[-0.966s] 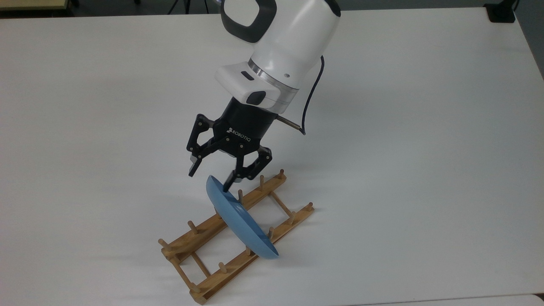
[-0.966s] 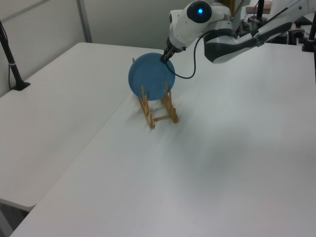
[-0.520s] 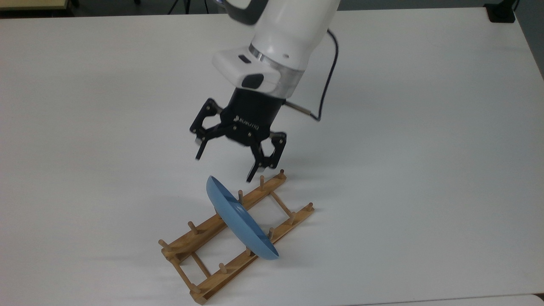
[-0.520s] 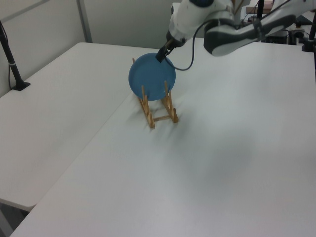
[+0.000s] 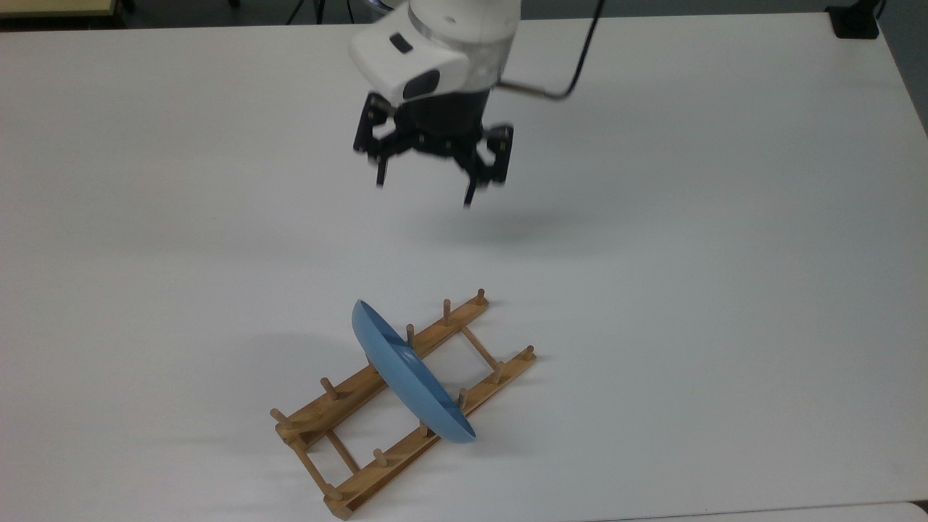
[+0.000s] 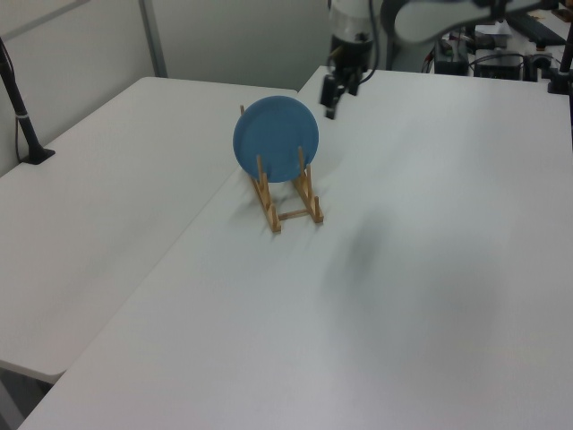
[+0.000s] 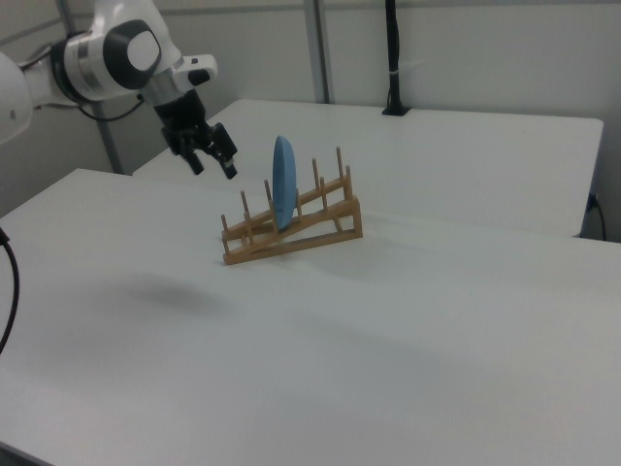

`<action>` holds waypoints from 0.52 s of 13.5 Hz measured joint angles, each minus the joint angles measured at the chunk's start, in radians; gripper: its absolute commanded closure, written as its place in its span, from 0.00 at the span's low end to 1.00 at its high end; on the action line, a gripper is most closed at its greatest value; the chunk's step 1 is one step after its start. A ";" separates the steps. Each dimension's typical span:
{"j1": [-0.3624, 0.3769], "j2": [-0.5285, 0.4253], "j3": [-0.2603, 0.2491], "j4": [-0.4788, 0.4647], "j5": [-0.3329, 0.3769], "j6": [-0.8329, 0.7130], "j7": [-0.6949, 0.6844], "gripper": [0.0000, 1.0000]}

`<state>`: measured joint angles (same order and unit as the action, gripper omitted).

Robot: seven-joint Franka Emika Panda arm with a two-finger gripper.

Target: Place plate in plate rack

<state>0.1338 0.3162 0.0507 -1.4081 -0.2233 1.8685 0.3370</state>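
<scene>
**Plate seated in rack; gripper clear**

The white table carries just the one setup, toward the near edge in the top view. The plate rack lies flat on it: two long wooden rails, thin crossbars between them, short pegs standing up from each rail.

The plate stands on edge across both rails, held between neighbouring pegs about midway along the rack. In the right view it looks close to upright, with a slight lean. In the left view its round blue face rises well above the pegs.

My gripper hangs above bare table, well apart from plate and rack, toward the far side in the top view. Its fingers are spread wide and hold nothing. Nothing of mine touches the plate.

Status, as I judge it: the placing itself is done, since the plate stands unsupported by me. The slot looks secure, though I cannot tell how firmly the rim sits between the rails. What is left is only to pull the arm away.
</scene>
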 measured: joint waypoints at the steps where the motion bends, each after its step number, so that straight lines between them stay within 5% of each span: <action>1: -0.002 -0.027 -0.002 -0.013 0.036 -0.057 -0.060 0.00; 7: -0.106 -0.294 -0.005 -0.289 0.132 -0.182 -0.261 0.00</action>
<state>0.0275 0.0226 0.0453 -1.6973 -0.0908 1.6866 0.0765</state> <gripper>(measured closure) 0.000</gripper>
